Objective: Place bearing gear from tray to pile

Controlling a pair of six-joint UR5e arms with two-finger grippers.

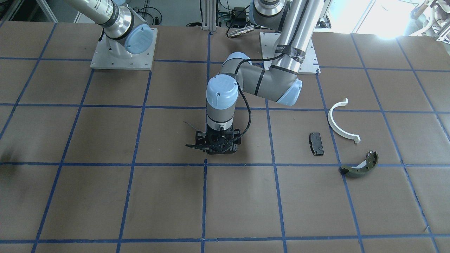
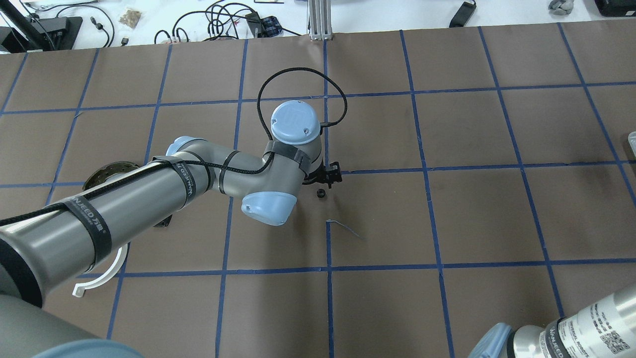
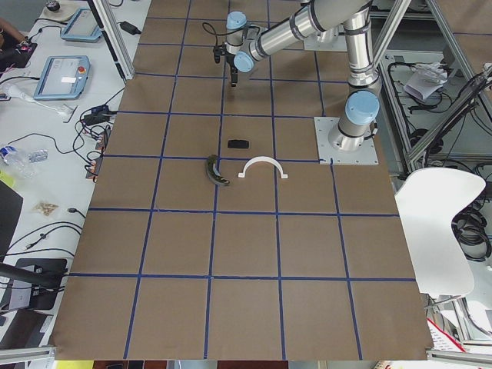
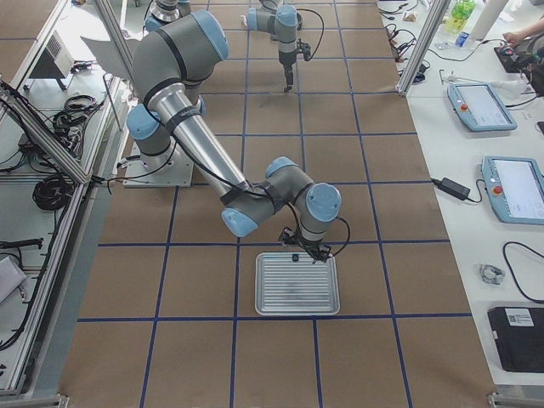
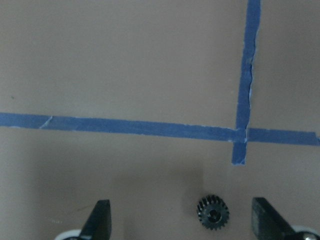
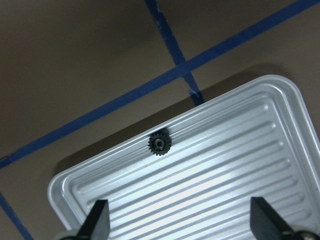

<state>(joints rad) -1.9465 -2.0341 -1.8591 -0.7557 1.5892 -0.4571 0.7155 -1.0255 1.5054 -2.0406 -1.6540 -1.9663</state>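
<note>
A small black gear [image 6: 159,144] lies in the ribbed metal tray [image 6: 225,165] near its edge. My right gripper [image 6: 181,220] is open and empty above it. A second black gear [image 5: 213,215] lies on the brown table [image 2: 321,193], between the fingers of my open left gripper [image 5: 182,220], nearer the right finger in the left wrist view. The pile is a white half-ring [image 1: 341,121], a black pad [image 1: 316,143] and an olive curved shoe [image 1: 360,165]. It lies well to the side of the left gripper [image 1: 218,149].
Blue tape lines grid the brown table. A loose curl of tape [image 2: 343,226] lies near the left gripper. The left arm's forearm [image 2: 124,209] hangs over the pile in the overhead view. The tray [image 4: 297,289] sits at the table's right end.
</note>
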